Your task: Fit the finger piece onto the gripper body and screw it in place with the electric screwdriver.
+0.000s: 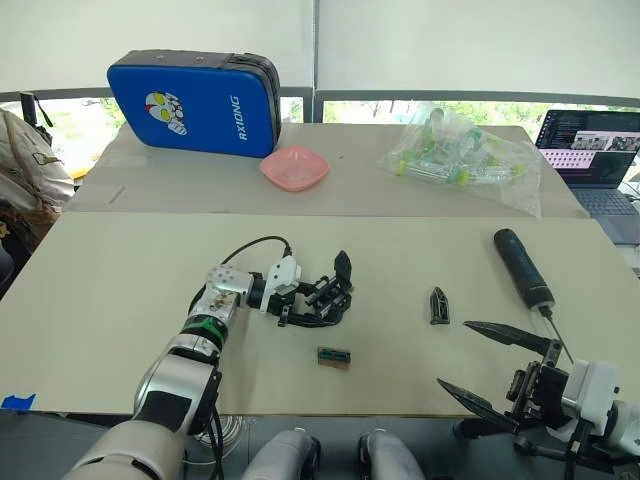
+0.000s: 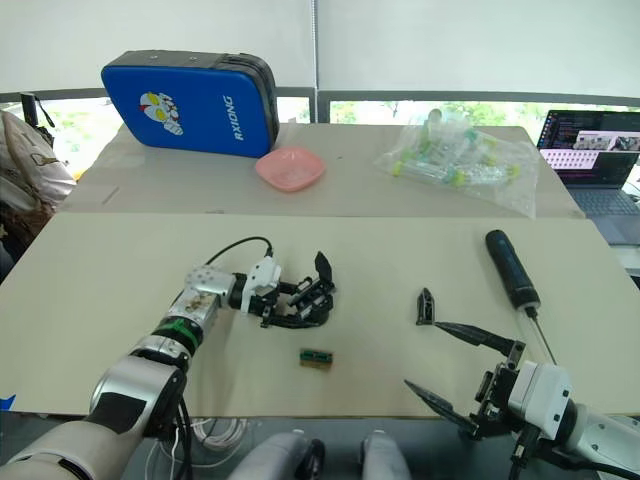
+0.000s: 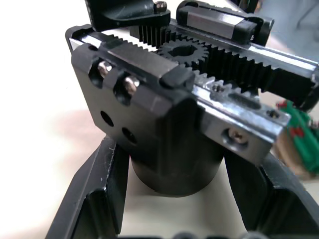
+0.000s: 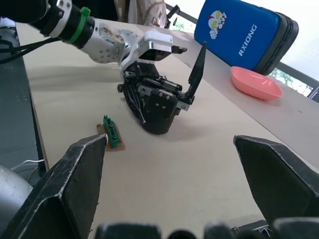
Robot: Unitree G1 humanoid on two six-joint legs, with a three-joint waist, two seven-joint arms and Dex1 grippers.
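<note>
Gripping gripper body (image 1: pixel 322 298), left gripper (image 1: pixel 310 305); table (image 1: pixel 120 300) mid-area.

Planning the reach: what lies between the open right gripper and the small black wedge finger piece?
Bare tan tabletop separates the right gripper from the finger piece, per the eye views.

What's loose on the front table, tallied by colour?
Black: 2 – finger piece, screwdriver
Green-and-tan: 1 – small block
Total: 3
</note>
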